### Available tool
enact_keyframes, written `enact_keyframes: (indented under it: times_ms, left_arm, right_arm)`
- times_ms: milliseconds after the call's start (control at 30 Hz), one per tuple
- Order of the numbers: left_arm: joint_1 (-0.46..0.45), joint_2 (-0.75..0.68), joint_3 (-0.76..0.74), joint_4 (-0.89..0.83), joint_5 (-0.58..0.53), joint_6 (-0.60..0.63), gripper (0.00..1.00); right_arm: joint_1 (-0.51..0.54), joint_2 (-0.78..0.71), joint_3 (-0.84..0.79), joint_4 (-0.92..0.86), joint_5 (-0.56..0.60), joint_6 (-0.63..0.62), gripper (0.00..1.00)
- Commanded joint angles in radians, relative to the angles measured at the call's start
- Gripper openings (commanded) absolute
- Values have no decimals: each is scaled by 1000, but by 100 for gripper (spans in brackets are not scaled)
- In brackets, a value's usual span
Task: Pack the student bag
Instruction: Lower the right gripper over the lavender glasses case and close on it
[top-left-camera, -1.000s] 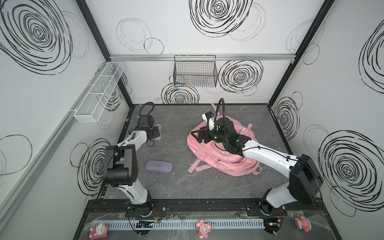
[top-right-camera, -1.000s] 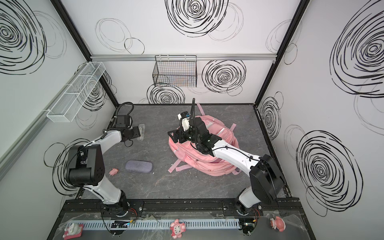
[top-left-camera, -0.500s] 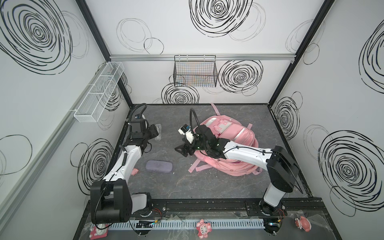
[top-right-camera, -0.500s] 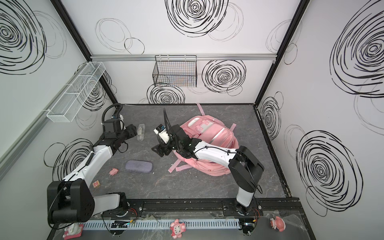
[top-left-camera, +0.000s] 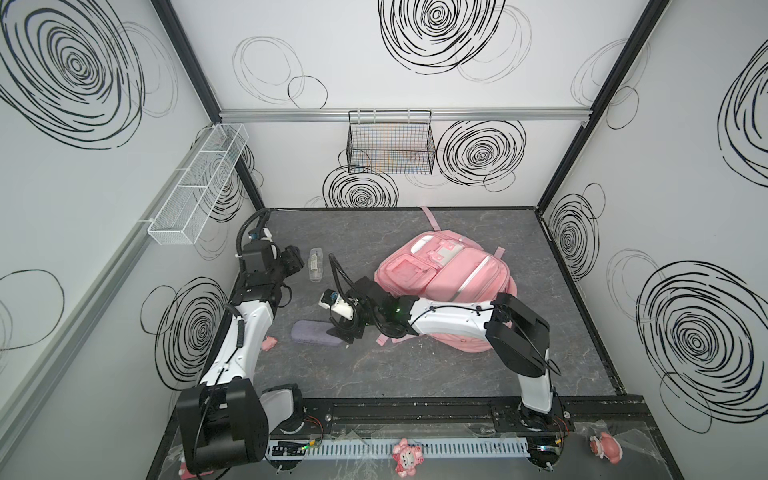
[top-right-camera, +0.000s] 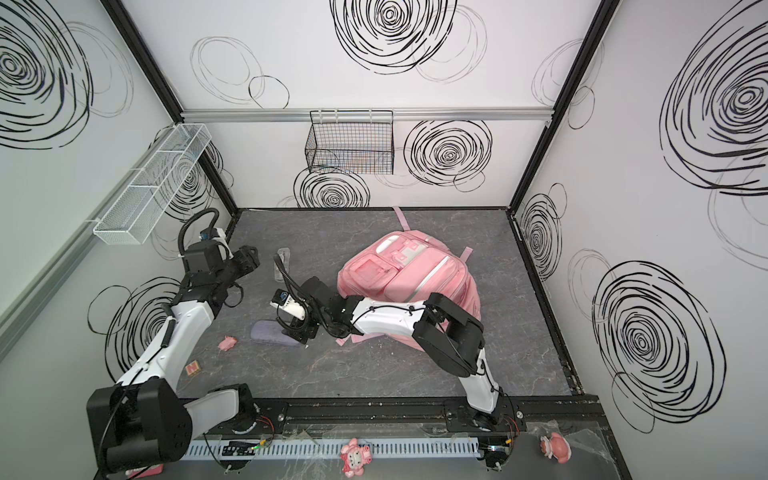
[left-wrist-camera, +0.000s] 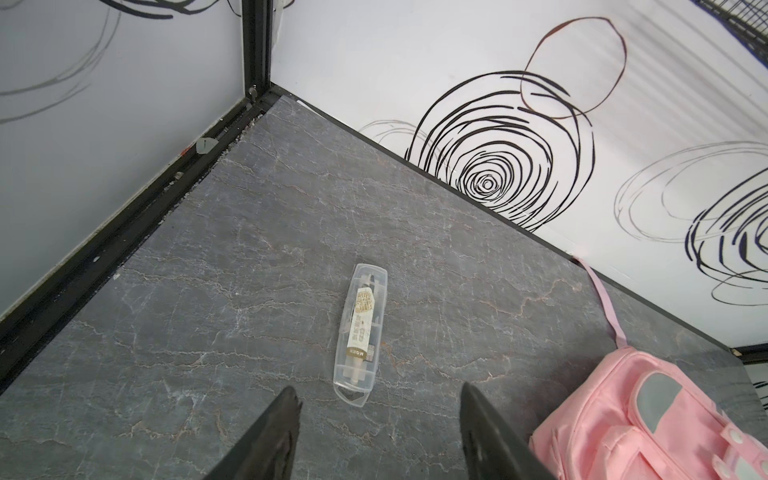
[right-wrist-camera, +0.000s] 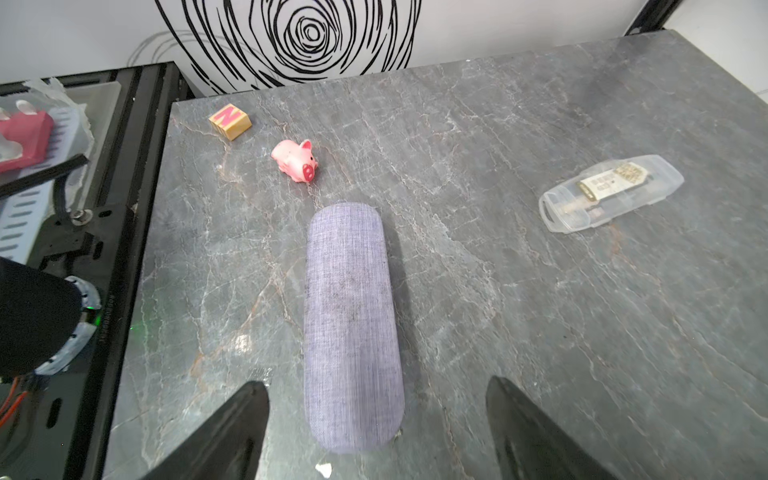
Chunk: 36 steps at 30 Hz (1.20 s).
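Observation:
The student bag (top-left-camera: 449, 278) (top-right-camera: 407, 274) is a pink backpack lying flat at the right of the floor, front pockets up; one corner shows in the left wrist view (left-wrist-camera: 648, 419). My right gripper (right-wrist-camera: 377, 384) (top-left-camera: 343, 332) stands open low over the floor, its fingers either side of the near end of a purple-grey fabric case (right-wrist-camera: 349, 324) (top-left-camera: 311, 332), apart from it. My left gripper (left-wrist-camera: 379, 392) (top-left-camera: 293, 259) is open and empty, just short of a clear plastic pen box (left-wrist-camera: 360, 336) (top-left-camera: 316, 264).
A pink pig toy (right-wrist-camera: 296, 160) (top-left-camera: 269, 343) and a lettered wooden block (right-wrist-camera: 230, 121) (top-right-camera: 192, 368) lie beyond the case near the left wall. A bag strap (left-wrist-camera: 602, 303) trails toward the back wall. A black wire basket (top-left-camera: 390, 145) and a white mesh shelf (top-left-camera: 199, 187) hang on the walls.
My right gripper has left the bag and swung left and back, down to the purple case. My left arm has changed pose as its gripper rose and drew back a little from the clear box.

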Motion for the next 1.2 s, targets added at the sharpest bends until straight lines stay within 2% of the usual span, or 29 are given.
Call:
enact_keyframes:
  times_ms: [0, 300, 767, 1167]
  left_arm:
    - [14, -5, -13, 50, 46, -15, 64]
    - [29, -42, -28, 67, 83, -54, 65]
    - [39, -54, -36, 84, 119, -74, 65]
    - [46, -55, -42, 100, 150, -86, 65]
  right_arm:
    - [24, 51, 92, -48, -7, -72, 87]
    - [32, 186, 254, -115, -8, -96, 93]
    - [60, 378, 458, -242, -16, -148, 93]
    - [65, 463, 502, -277, -57, -135, 90]
